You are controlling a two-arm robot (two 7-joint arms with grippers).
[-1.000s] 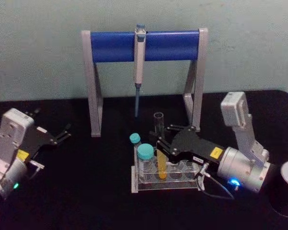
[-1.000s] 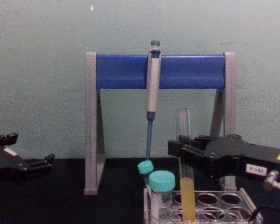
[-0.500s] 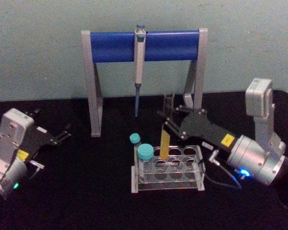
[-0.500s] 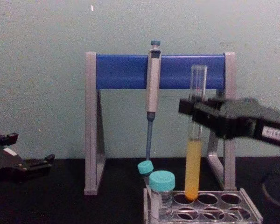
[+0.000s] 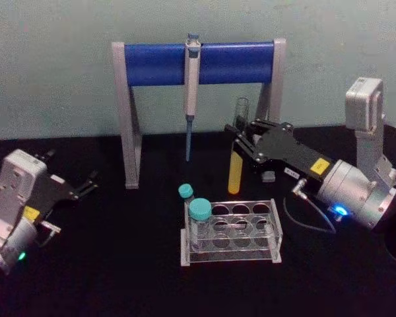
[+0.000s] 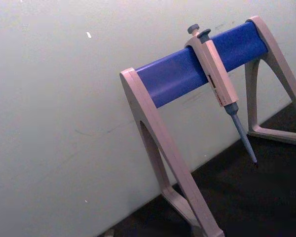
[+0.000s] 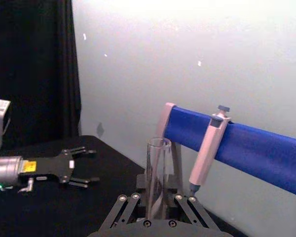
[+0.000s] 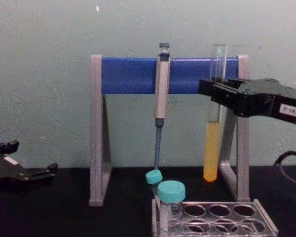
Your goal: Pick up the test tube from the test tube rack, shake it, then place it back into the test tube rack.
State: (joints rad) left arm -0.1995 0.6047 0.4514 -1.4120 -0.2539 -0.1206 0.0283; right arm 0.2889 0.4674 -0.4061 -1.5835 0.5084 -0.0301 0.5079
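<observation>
The test tube (image 5: pixel 235 158) is a slim clear tube with yellow liquid in its lower part. It hangs upright in the air, clear of the test tube rack (image 5: pixel 275 232) and behind it. My right gripper (image 5: pixel 241 140) is shut on the tube's clear upper part. From the chest the tube (image 8: pixel 212 148) hangs just left of the stand's right leg, held by the right gripper (image 8: pixel 216 94), well above the rack (image 8: pixel 222 217). The right wrist view has the tube's open mouth (image 7: pixel 158 173) rising between the fingers. My left gripper (image 5: pixel 79 181) rests open at the left.
A grey-and-blue pipette stand (image 5: pixel 198 63) spans the back with a grey pipette (image 5: pixel 191 86) hanging from its bar. Two teal-capped tubes (image 5: pixel 199 214) stand in the rack's left end. The table is black cloth, with a pale wall behind.
The right gripper has lifted the test tube up out of the rack and carried it back and to the right. The left arm has stayed still.
</observation>
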